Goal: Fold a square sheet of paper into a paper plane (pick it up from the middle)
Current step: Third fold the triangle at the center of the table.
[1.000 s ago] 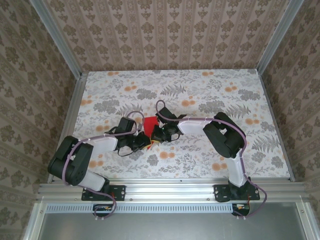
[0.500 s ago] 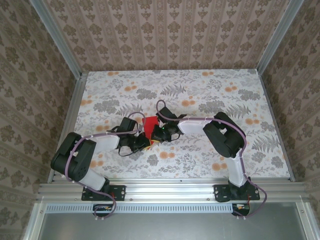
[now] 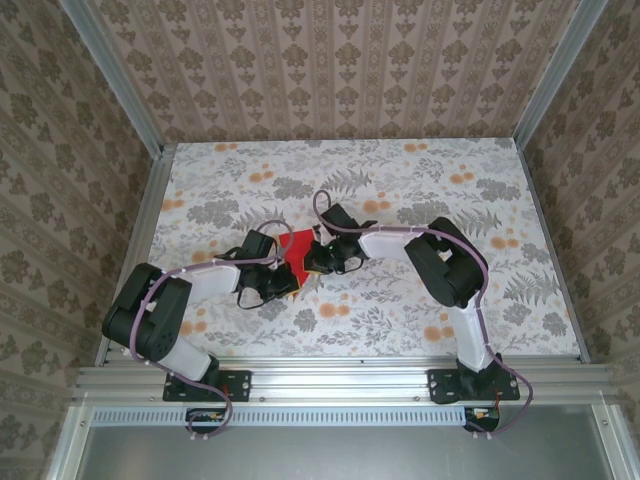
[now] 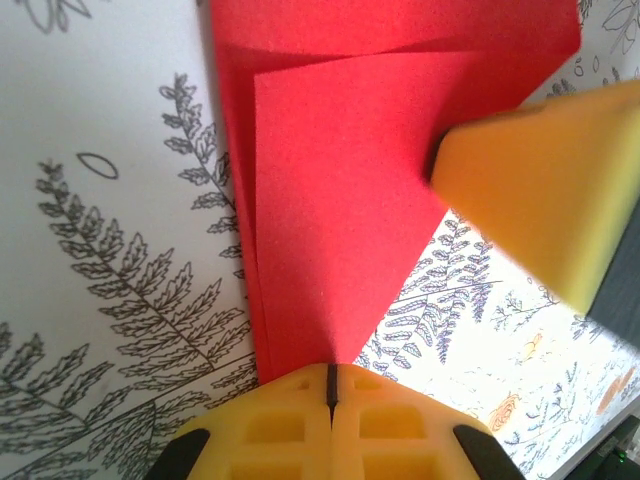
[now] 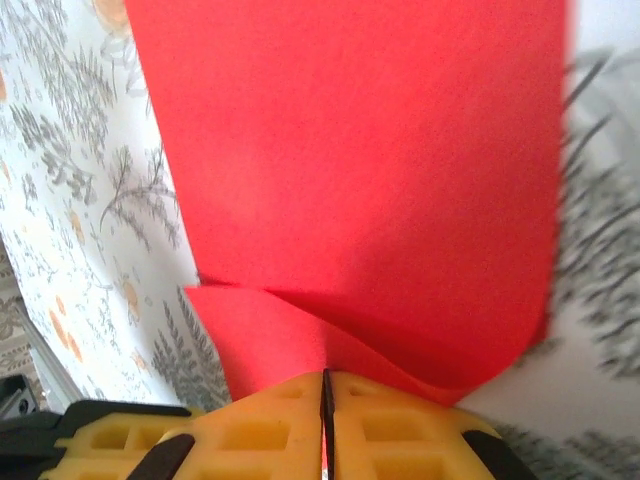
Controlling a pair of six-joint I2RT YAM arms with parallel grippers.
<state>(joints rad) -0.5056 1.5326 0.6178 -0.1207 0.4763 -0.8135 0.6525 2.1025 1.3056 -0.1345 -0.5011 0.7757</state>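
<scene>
On the table (image 3: 420,190), top view: square sheet of paper (image 3: 297,243), part-folded, between both grippers, left gripper (image 3: 283,285) at sheet's near side, right gripper (image 3: 318,260) at its right, both touching | left wrist: jaws pressed together, pinching sheet's point; sheet extends straight ahead; right gripper's finger (image 4: 540,190) against sheet's right edge | right wrist: jaws pinching sheet's curled edge

left gripper (image 4: 330,385) and right gripper (image 5: 325,385) crowd the red paper (image 4: 340,200); far table (image 3: 400,170) open.
</scene>
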